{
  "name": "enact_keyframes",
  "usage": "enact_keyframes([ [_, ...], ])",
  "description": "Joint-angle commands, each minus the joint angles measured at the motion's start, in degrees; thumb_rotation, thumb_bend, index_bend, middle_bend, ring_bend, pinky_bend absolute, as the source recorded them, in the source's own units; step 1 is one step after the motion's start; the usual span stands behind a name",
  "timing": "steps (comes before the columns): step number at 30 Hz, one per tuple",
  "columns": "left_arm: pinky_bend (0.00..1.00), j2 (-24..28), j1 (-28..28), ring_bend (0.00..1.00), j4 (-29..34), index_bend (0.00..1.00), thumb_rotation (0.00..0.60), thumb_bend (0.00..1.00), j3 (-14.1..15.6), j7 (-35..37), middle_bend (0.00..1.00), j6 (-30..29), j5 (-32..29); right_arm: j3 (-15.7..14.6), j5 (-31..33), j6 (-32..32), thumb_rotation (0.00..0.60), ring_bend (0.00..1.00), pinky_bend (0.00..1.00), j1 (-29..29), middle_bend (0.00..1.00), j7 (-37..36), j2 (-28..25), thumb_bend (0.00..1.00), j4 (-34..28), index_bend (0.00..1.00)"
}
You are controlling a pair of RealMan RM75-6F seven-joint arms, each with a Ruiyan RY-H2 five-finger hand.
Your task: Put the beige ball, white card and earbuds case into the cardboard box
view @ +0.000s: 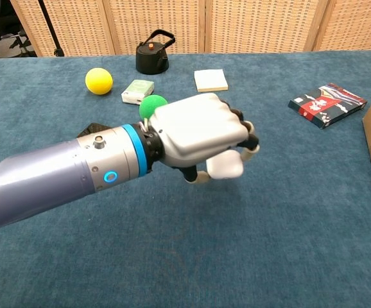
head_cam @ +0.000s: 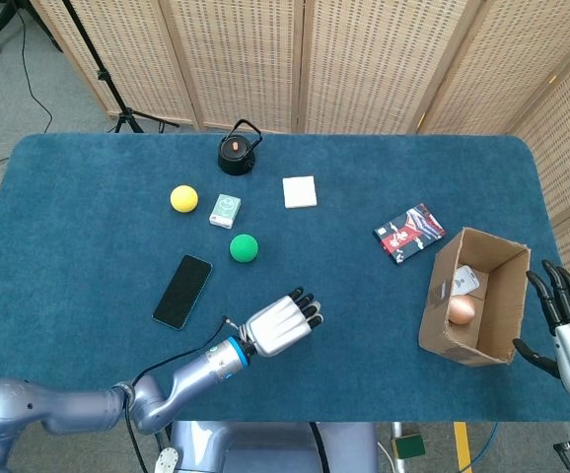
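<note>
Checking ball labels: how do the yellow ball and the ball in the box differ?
Colour: the yellow ball is bright yellow; the ball in the box is beige-tan. Place: the yellow ball lies on the open cloth beside the mint packet; the beige one sits inside the cardboard box, next to a white card. Both are round, similar in size, and untouched by either robot hand.

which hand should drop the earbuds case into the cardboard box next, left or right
Left. The left robot hand already holds the earbuds case above the table, partway toward the cardboard box. The right robot hand sits open beside the box, holding nothing.
</note>
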State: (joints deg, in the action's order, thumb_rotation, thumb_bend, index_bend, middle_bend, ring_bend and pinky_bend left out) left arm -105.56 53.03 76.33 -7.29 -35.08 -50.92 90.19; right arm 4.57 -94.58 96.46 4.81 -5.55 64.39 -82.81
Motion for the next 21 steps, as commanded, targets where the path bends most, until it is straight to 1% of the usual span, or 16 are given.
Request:
enact_keyframes([
  [1, 0.31, -2.0, 1.9, 0.26, -4.0, 0.61, 0.600, 0.24, 2.1, 4.0, 0.37, -2.5, 4.6, 0.1, 0.1, 0.1, 0.600, 0.00, 0.04, -0.1, 0.00, -0.3, -0.1, 0.00, 0.0, 0.01],
  [2, 0.31, -2.1, 1.9, 0.26, -4.4, 0.59, 0.600, 0.19, 2.2, 4.2, 0.36, -2.8, 4.9, 0.1, 0.1, 0.0, 0.600, 0.00, 0.04, -0.1, 0.00, -0.3, -0.1, 0.00, 0.0, 0.01],
  [3, 0.31, -2.4, 2.1, 0.25, -5.0, 0.53, 0.600, 0.12, 2.4, 4.5, 0.31, -3.2, 5.5, 0.1, 0.1, 0.0, 0.600, 0.00, 0.04, -0.1, 0.00, -0.4, -0.1, 0.00, 0.0, 0.01],
  [4, 0.31, -2.6, 2.1, 0.22, -5.5, 0.47, 0.600, 0.07, 2.7, 4.9, 0.25, -3.4, 5.8, 0.1, 0.1, 0.0, 0.600, 0.00, 0.04, -0.1, 0.00, -0.4, -0.2, 0.00, 0.0, 0.01],
  [5, 0.31, -2.7, 2.1, 0.17, -5.7, 0.35, 0.600, 0.02, 2.8, 5.3, 0.14, -3.5, 5.8, 0.1, 0.1, 0.0, 0.600, 0.00, 0.04, -0.1, 0.00, -0.5, -0.2, 0.00, 0.0, 0.01],
  [6, 0.31, -2.8, 2.1, 0.11, -5.7, 0.23, 0.600, 0.00, 3.0, 6.0, 0.05, -3.6, 5.8, 0.1, 0.1, -0.1, 0.600, 0.00, 0.04, -0.1, 0.00, -0.5, -0.2, 0.00, 0.0, 0.01],
  [8, 0.31, -2.6, 2.1, 0.04, -5.7, 0.09, 0.600, 0.00, 3.4, 7.9, 0.00, -4.4, 6.6, 0.1, 0.1, -0.1, 0.600, 0.00, 0.04, -0.1, 0.00, -0.7, -0.3, 0.00, -0.1, 0.01],
  [9, 0.31, -2.5, 2.1, 0.01, -5.8, 0.04, 0.600, 0.00, 3.6, 8.7, 0.00, -4.9, 6.9, 0.1, 0.1, -0.1, 0.600, 0.00, 0.04, -0.1, 0.00, -0.7, -0.3, 0.00, -0.1, 0.01],
  [11, 0.31, -2.2, 2.0, 0.00, -6.0, 0.00, 0.600, 0.00, 3.8, 10.1, 0.00, -5.7, 7.3, 0.1, 0.1, -0.1, 0.600, 0.00, 0.04, -0.1, 0.00, -0.7, -0.3, 0.00, -0.1, 0.01],
  [15, 0.31, -0.4, 1.1, 0.00, -5.0, 0.00, 0.600, 0.00, 3.7, 10.9, 0.00, -7.7, 7.3, 0.1, 0.1, -0.2, 0.600, 0.00, 0.04, -0.1, 0.00, -0.7, -0.3, 0.00, -0.1, 0.01],
  [18, 0.31, 2.0, 0.3, 0.00, -3.4, 0.00, 0.600, 0.00, 3.6, 11.7, 0.00, -9.4, 7.4, 0.0, 0.1, -0.4, 0.600, 0.00, 0.04, -0.1, 0.00, -0.5, -0.2, 0.00, -0.1, 0.01],
  [21, 0.31, 6.2, -1.2, 0.00, -1.1, 0.00, 0.600, 0.00, 3.6, 12.8, 0.00, -12.1, 7.7, -0.1, -0.1, -0.5, 0.600, 0.00, 0.04, 0.0, 0.00, -0.2, -0.1, 0.00, -0.1, 0.01],
])
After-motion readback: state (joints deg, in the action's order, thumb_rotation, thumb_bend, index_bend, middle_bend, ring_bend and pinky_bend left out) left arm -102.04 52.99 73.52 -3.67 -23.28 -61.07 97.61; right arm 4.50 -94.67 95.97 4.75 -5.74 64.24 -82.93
